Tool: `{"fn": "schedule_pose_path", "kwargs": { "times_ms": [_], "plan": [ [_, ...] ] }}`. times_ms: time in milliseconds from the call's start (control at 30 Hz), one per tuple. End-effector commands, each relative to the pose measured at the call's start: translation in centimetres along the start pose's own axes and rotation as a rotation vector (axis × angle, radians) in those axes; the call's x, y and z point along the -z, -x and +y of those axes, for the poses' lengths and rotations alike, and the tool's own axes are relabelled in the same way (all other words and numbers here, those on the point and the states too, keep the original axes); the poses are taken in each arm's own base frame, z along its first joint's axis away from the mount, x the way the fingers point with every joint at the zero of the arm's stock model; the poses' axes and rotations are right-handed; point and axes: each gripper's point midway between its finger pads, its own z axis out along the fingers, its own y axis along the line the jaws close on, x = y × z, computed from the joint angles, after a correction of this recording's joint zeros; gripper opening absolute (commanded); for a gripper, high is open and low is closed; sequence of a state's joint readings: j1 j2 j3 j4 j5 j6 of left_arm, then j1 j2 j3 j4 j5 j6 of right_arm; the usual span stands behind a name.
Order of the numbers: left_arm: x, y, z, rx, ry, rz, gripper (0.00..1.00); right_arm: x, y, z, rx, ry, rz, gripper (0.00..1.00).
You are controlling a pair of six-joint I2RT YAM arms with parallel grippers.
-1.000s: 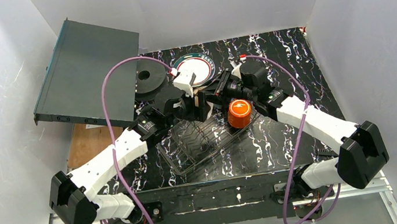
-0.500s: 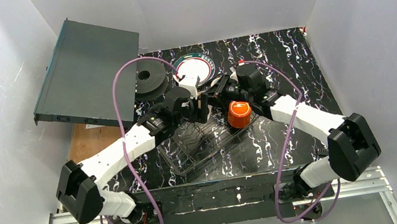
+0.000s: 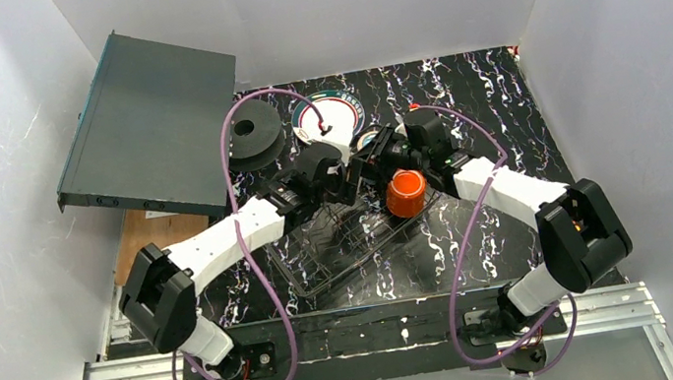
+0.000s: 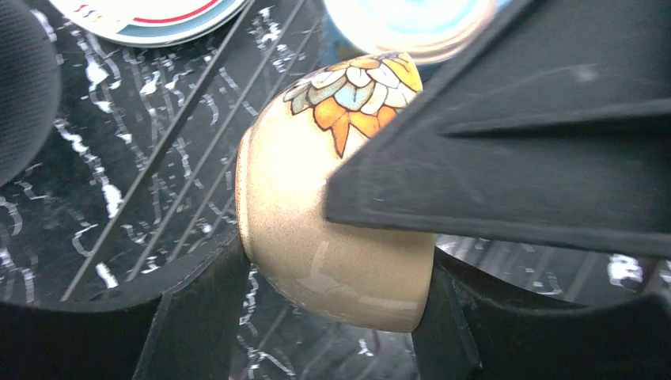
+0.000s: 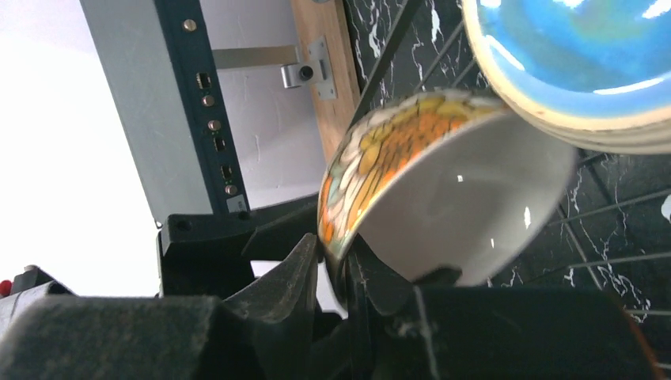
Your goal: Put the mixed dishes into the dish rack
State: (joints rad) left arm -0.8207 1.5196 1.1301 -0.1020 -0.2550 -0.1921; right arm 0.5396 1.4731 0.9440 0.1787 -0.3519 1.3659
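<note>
Both arms have folded inward since a second ago, shoulders drawn toward the middle, and the left wrist has rolled, though its white camera block still shows from above. They meet over the far end of the rack (image 3: pixel 341 249), just left of the cup (image 3: pixel 405 192) that sits in it. The bowl (image 4: pixel 316 214) hangs between them, tipped on its side above the wires. The right gripper (image 5: pixel 336 257) is closed narrow on its rim, one finger inside and one on the painted outside. The left gripper (image 4: pixel 332 269) stands wide around the body, with the rim by one finger and the foot by the other. The bowl's axis therefore runs straight across those jaws. The fingers seem to touch it on both sides, but whether they press I cannot tell. The mug (image 5: pixel 570 55) lies close against the bowl's far side, and the plate (image 3: pixel 341 108) rests on the table beyond the rack. Since both arms reach equally near, the next move probably depends on which one keeps the bowl. Tilted like this, it looks ready to go down edgewise between the tines.
</note>
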Motion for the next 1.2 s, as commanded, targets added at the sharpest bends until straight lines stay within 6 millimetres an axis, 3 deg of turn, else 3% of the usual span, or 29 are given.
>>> {"fn": "schedule_pose_path", "kwargs": {
  "times_ms": [0, 100, 200, 467, 633, 767, 833, 1000, 1100, 1167],
  "plan": [
    [-0.2, 1.0, 4.3, -0.095, 0.189, -0.01, 0.0, 0.4, -0.6, 0.9, 0.014, 0.045, 0.071, 0.35],
    [-0.6, 0.6, 4.6, -0.119, 0.203, -0.003, 0.0, 0.8, -0.4, 0.3, 0.04, 0.005, 0.048, 0.51],
    [-0.9, 0.4, 4.7, -0.136, 0.206, 0.001, 0.0, 1.3, 0.0, 0.1, 0.077, -0.018, 0.015, 0.61],
    [-1.4, 0.5, 4.4, -0.17, 0.193, 0.028, 0.0, 2.2, 0.2, -0.9, 0.119, -0.068, 0.049, 0.62],
    [0.2, 0.4, 3.5, -0.079, 0.13, 0.062, 0.0, 3.0, -0.1, -1.6, 0.391, -0.15, 0.125, 0.75],
    [2.9, -0.1, 4.1, 0.021, 0.141, 0.109, 0.0, 3.8, -0.6, -3.1, 0.683, -0.251, 0.187, 0.79],
    [4.8, 0.0, 4.3, 0.076, 0.129, 0.118, 0.09, 4.0, -0.8, -4.1, 0.83, -0.311, 0.183, 0.79],
    [9.5, 0.3, 5.2, 0.159, 0.113, 0.097, 0.42, 3.5, -1.5, -6.3, 1.295, -0.362, 0.178, 0.79],
    [12.5, 0.7, 5.3, 0.184, 0.069, 0.042, 0.57, 3.5, -2.9, -8.3, 1.618, -0.359, 0.315, 0.79],
    [14.2, 0.9, 5.3, 0.193, 0.038, 0.007, 0.64, 3.5, -2.2, -8.8, 1.736, -0.398, 0.33, 0.78]
  ]
}}
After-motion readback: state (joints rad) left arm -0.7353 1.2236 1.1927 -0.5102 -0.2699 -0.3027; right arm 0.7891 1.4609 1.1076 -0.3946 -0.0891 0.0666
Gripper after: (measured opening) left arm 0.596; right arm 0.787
